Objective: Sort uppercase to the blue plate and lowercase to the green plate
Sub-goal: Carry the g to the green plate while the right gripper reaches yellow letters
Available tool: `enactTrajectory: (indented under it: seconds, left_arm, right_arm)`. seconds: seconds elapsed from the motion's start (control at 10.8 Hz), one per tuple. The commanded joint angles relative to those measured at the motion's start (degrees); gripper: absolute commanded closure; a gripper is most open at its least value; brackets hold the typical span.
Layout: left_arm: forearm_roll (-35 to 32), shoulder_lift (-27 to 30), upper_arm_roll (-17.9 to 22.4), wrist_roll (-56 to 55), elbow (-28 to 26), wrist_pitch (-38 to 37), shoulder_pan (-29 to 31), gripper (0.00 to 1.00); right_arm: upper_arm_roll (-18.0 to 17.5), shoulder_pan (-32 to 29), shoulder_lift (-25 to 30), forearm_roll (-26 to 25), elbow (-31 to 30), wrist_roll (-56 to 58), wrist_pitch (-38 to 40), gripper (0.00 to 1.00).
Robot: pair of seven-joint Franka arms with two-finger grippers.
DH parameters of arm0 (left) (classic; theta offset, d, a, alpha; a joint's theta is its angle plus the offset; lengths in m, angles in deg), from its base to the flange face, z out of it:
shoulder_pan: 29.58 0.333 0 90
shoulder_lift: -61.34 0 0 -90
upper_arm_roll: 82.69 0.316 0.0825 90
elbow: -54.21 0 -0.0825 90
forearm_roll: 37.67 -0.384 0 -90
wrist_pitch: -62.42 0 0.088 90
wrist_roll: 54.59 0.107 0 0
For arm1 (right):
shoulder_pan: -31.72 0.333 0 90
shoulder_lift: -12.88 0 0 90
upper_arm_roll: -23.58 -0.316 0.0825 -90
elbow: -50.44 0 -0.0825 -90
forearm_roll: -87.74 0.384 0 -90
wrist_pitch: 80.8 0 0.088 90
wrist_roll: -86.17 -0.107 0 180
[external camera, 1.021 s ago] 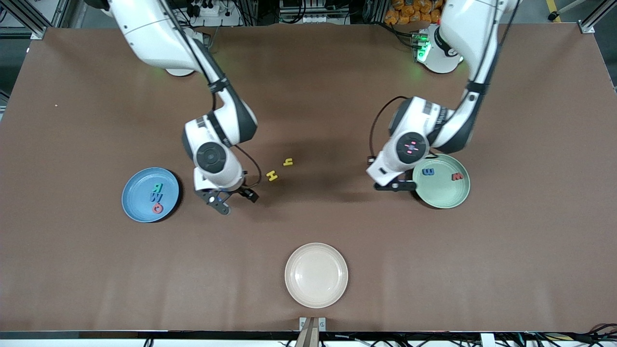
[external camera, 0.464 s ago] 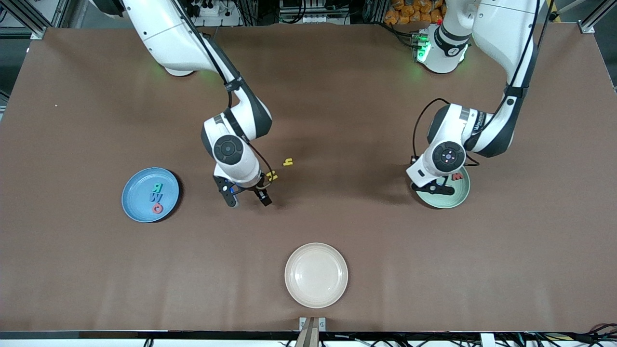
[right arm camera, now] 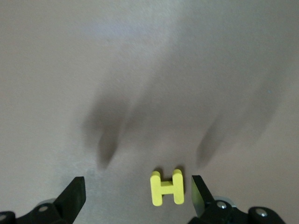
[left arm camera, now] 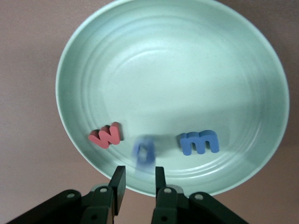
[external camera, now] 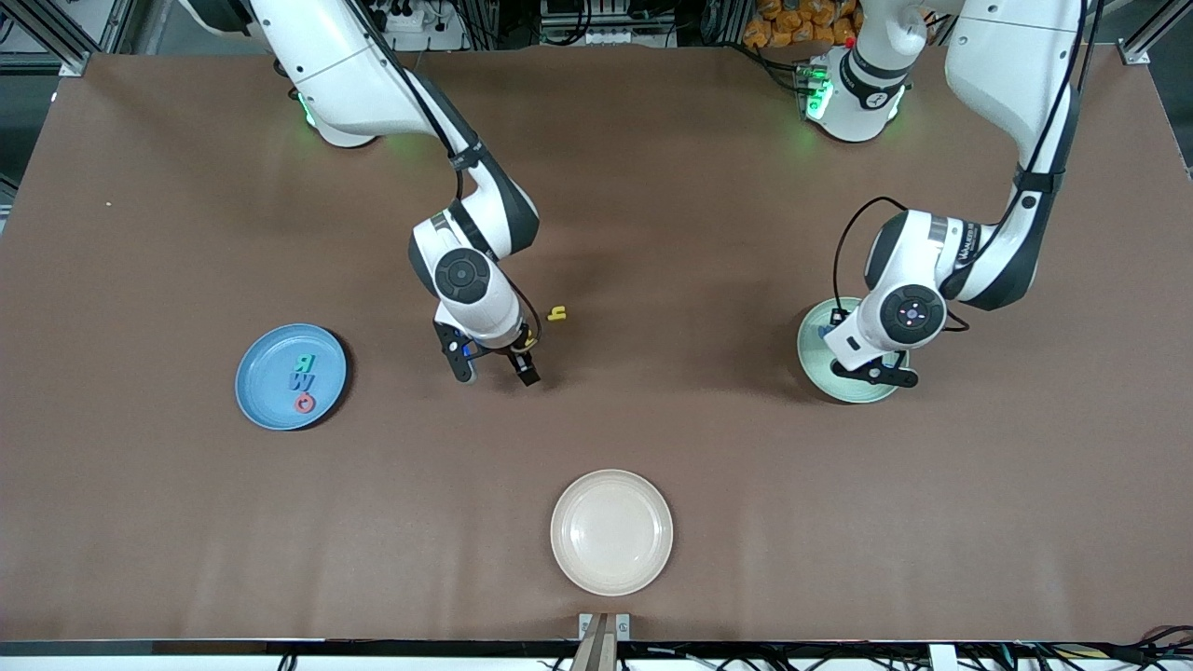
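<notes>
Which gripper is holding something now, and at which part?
Neither holds anything. The right gripper is open above the yellow H. The left gripper is open over the green plate; the blurred blue letter is free.

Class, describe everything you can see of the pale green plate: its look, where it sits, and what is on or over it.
The green plate is round, shallow and pale mint, glossy, with faint rings inside. It lies flat on the brown table at the left arm's end. In it lie a red m, a blurred blue letter and a blue m. The left gripper hangs over its rim, fingers slightly apart, gripping nothing.
</notes>
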Motion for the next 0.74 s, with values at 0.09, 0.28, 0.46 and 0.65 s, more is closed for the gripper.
enactTrajectory:
  seconds: [0.09, 0.28, 0.46, 0.65]
  left_arm:
    - [-0.45, 2.77, -0.94, -0.74, -1.75, 0.79, 0.32, 0.07]
    - [5.15, 3.74, -2.34, -5.37, -1.05, 0.7, 0.14, 0.07]
    - [9.03, 3.57, -6.29, -13.01, 0.7, 0.7, 0.23, 0.07]
    - [11.85, 3.65, -9.98, -18.21, 1.94, 0.61, 0.31, 0.08]
  right_arm:
    - [-0.69, 0.42, 0.46, 0.37, -2.28, -1.55, -1.07, 0.0]
    - [-0.69, 0.68, 0.55, 0.37, -2.46, -1.55, -1.34, 0.0]
    - [-0.69, 1.03, 0.9, 0.37, -3.33, -1.55, -1.68, 0.0]
    - [-0.69, 1.12, 1.6, 0.37, -5.88, -1.64, -5.19, 0.0]
